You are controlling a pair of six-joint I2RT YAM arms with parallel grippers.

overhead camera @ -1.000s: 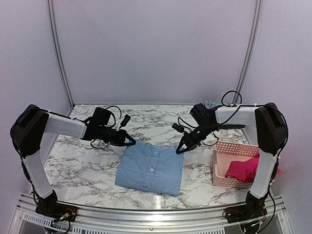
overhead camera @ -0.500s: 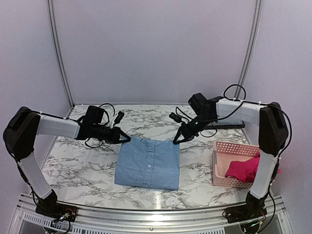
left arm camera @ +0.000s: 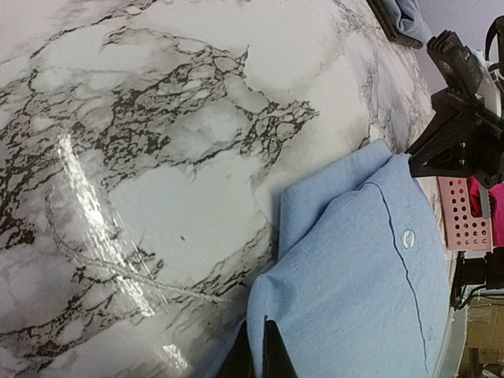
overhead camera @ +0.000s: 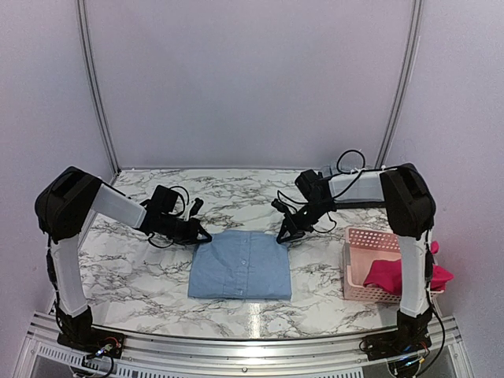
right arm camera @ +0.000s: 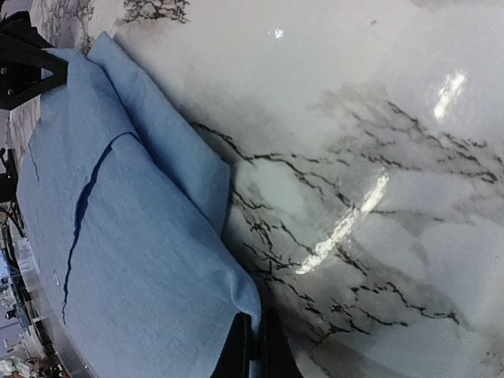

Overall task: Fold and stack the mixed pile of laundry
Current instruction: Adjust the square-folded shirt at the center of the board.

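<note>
Left gripper and right gripper, both pressed shut, each pinch a far corner of the light blue shirt, which lies left of the pink basket. Its fold, skewed a second ago, now sits square, so this garment appears nearly done. The magenta garment, in the basket, awaits folding.

Folded light blue shirt, button and placket seam uppermost, lying flat on the glossy marble table. Left fingers, pressed together, pinch its far left corner; right fingers meet the far right corner. Pink basket and magenta garment lie beyond
</note>
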